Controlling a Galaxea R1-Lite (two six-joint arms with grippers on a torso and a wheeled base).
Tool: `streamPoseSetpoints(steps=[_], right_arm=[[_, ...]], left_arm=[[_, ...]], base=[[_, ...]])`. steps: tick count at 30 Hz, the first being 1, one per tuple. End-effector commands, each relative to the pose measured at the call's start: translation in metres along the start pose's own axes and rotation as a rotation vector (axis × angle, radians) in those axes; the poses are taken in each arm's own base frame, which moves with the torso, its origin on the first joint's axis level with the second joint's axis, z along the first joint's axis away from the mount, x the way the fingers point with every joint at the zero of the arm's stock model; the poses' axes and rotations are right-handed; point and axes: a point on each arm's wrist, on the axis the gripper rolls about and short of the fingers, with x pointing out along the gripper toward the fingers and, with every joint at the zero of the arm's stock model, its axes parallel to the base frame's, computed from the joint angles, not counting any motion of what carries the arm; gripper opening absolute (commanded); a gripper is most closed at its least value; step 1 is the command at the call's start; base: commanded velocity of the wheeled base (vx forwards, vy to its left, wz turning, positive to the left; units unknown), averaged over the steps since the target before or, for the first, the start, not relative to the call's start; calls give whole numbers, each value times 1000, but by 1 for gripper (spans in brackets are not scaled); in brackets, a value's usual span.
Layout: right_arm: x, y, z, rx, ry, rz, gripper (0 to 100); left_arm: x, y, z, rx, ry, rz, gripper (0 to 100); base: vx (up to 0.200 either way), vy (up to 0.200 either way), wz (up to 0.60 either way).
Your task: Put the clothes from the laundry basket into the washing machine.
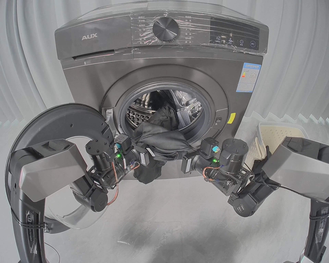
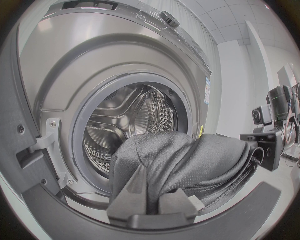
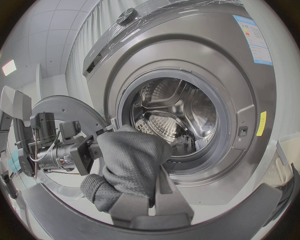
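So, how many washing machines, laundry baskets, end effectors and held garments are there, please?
Washing machine: 1
Laundry basket: 1
End effectors: 2 (left end effector, right end effector)
Black garment, held by both: 1
Total: 5

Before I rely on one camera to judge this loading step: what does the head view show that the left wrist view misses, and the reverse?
Head view adds: the laundry basket beside the washing machine, on the robot's right, and the dark garment drooping below the door opening. Left wrist view adds: a close look at the left gripper shut on the cloth, plus the ceiling. Both share: the open drum and the garment stretched between the left gripper and the right gripper.
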Motion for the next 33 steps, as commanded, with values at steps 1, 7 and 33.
streamPoseSetpoints(steps=[1,7,33], right_arm=[[-3,1,-5,-1,23,3,0],[-5,4,-10,4,38,8,100],[-119,-48,-55,102,333,-118,100]], left_arm=[[-2,-2,9,1,-19,2,0],[-4,-3,19,3,-41,6,0],[-110,-46,65,-155,89,-80,0]], base=[[0,0,0],[0,0,0],[0,0,0]])
